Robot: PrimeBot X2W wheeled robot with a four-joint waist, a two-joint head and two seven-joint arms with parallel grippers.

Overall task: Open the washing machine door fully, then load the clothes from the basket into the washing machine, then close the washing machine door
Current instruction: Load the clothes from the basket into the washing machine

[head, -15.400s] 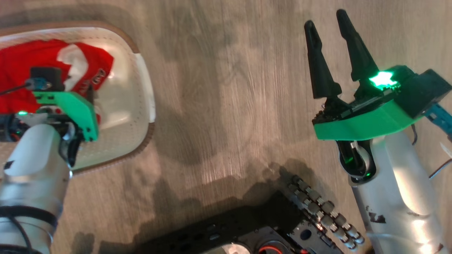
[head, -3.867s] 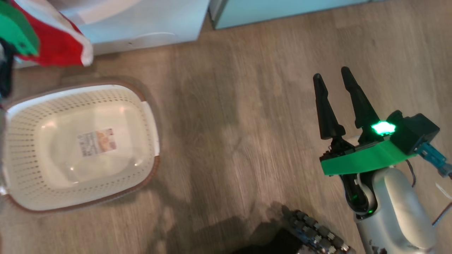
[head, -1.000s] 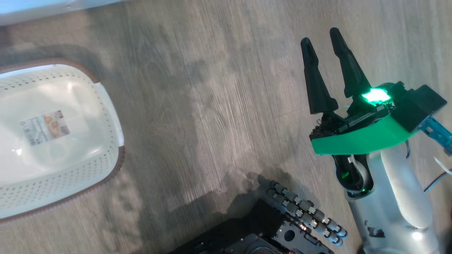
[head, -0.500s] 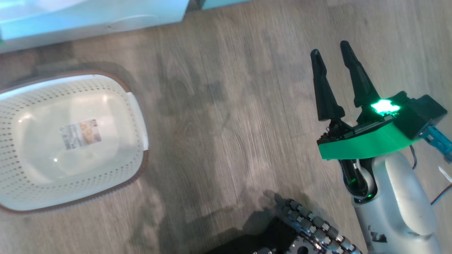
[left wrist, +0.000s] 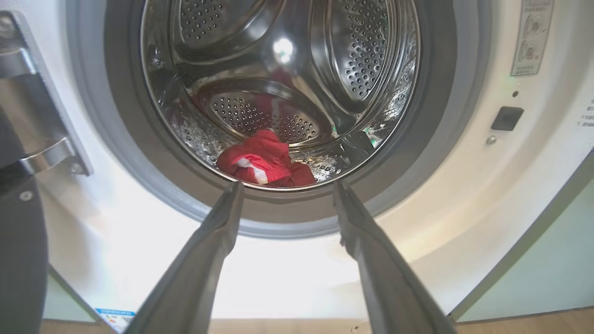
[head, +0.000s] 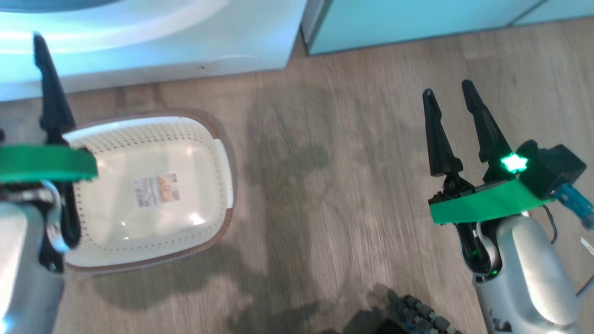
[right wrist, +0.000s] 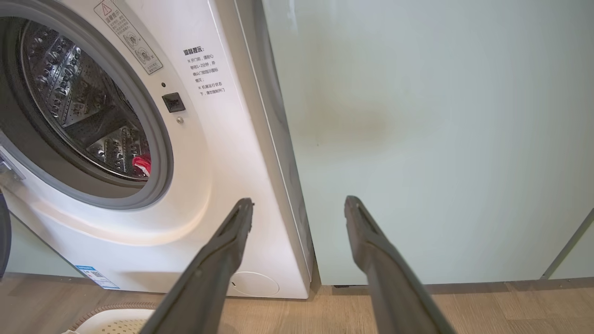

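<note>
The washing machine (left wrist: 464,185) stands with its steel drum open. Red clothes (left wrist: 264,160) with white trim lie at the drum's front lip, and they peek out as clothes (right wrist: 141,164) in the right wrist view. My left gripper (left wrist: 285,190) is open and empty just outside the drum mouth; one of its fingers (head: 52,93) rises above the basket's left end. The cream basket (head: 218,153) sits on the floor below the machine with just a label sticker inside. The washing machine door (left wrist: 18,260) is swung aside to the left. My right gripper (head: 452,95) hangs open over the bare floor.
Pale mint-green cabinet panels (right wrist: 417,139) stand right of the machine. A metal door hinge (left wrist: 32,116) sits left of the drum. A corner of the basket (right wrist: 116,322) shows low in the right wrist view. My wheeled base (head: 417,317) is at the bottom edge.
The head camera has tilted up, bringing the machine's front and my left arm into view. The red garment that lay in the basket earlier is now in the drum. The right gripper stays open.
</note>
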